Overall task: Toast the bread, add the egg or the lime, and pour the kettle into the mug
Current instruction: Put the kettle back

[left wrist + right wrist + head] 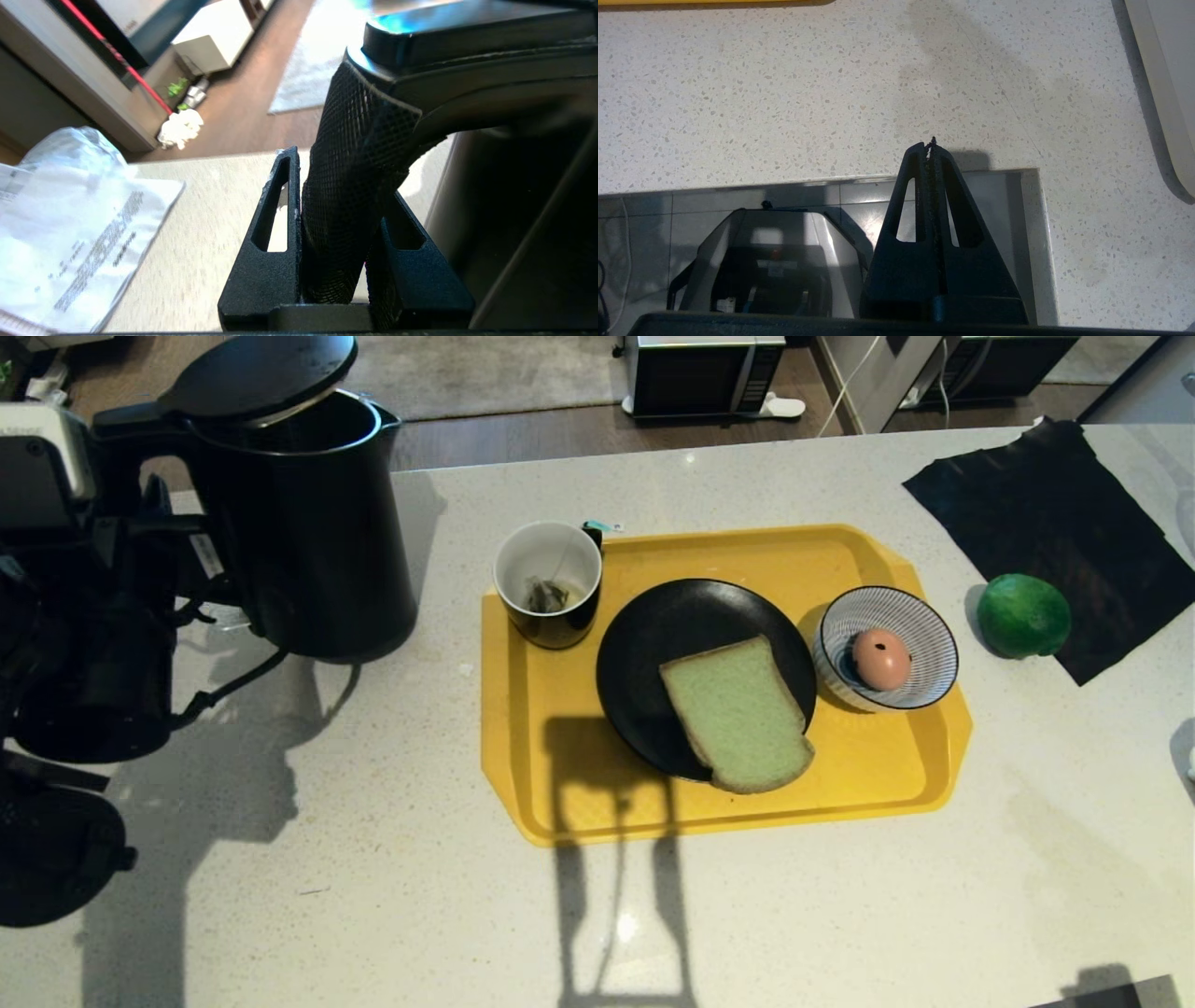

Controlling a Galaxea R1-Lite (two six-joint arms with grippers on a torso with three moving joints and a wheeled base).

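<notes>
I see the kettle (308, 523), lid up, left of the yellow tray (560, 784), its handle clamped in my left gripper (341, 224); bread (738, 714) on black plate (653, 644), mug (549, 583) alongside; right gripper (930, 149) fully closed, empty.

From my seat the bench (373, 859) looks like polished speckled stone, pale and smooth. The kettle (308, 532) is matt black, its handle (355, 196) wrapped in rough black mesh. The left hand (343, 261) has grainy matt plastic fingers. The tray (560, 803) is smooth yellow plastic, the plate (653, 644) satin black, the mug (551, 583) glossy. The lime (1024, 614) has a dull, slightly pebbled skin; the bread (738, 709) looks spongy.
</notes>
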